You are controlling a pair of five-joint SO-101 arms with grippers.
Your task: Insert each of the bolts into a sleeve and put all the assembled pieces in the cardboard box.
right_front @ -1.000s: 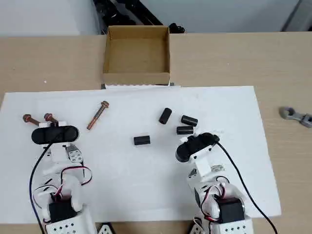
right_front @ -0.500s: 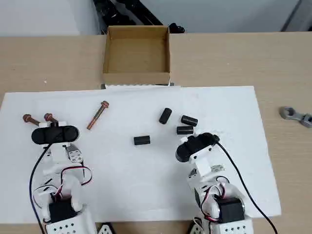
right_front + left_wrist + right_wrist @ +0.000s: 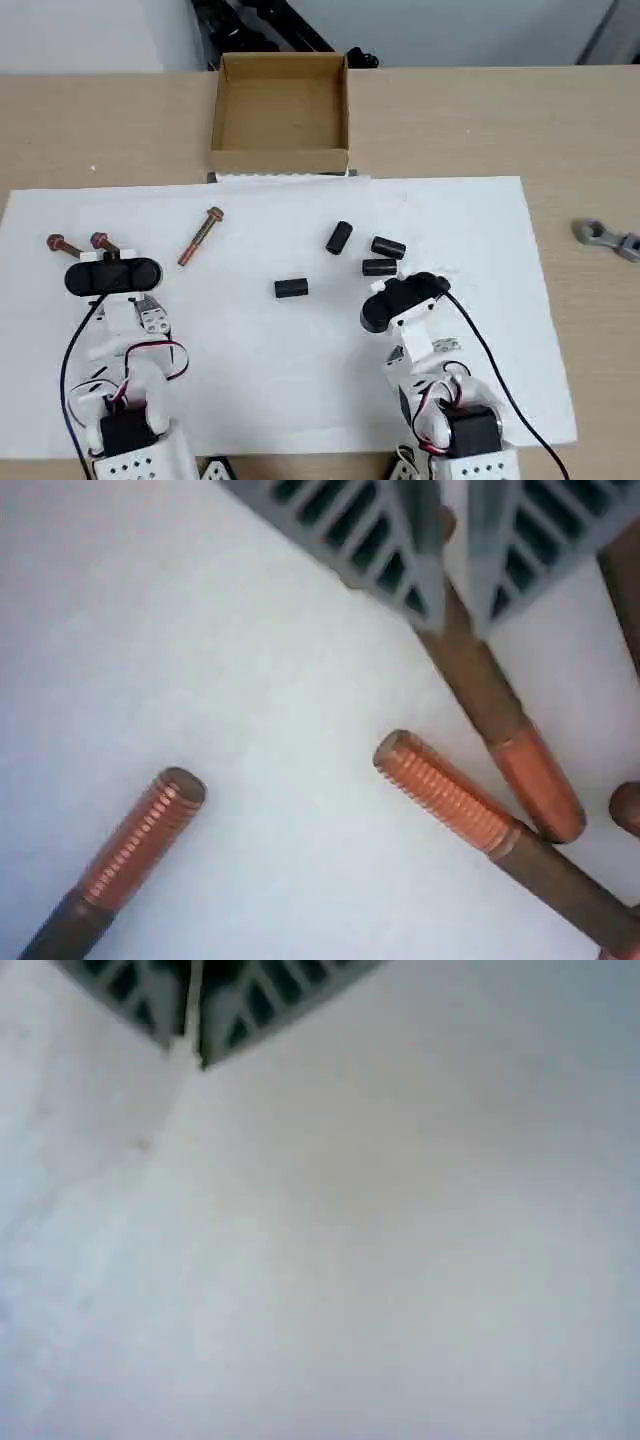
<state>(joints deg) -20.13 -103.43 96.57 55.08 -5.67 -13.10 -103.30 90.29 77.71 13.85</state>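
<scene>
Three copper-brown bolts lie on the white paper at the left: two partly hidden by my left gripper and one in full view. My left gripper [image 3: 108, 262] [image 3: 455, 628] hangs just above them, jaws shut to a narrow slit over one bolt shaft [image 3: 500, 715], gripping nothing. More threaded bolt ends [image 3: 445, 790] [image 3: 135, 845] lie close by. Several black sleeves [image 3: 339, 237] [image 3: 388, 246] [image 3: 378, 267] [image 3: 291, 288] lie mid-paper. My right gripper [image 3: 400, 297] [image 3: 187, 1052] is shut and empty over bare paper, just on the near side of the sleeves. The open cardboard box [image 3: 281, 155] stands at the back.
The white paper sheet [image 3: 480, 230] covers most of the wooden table. A metal wrench [image 3: 605, 238] lies off the paper at the far right. Dark equipment sits behind the box. Both arm bases stand at the near edge.
</scene>
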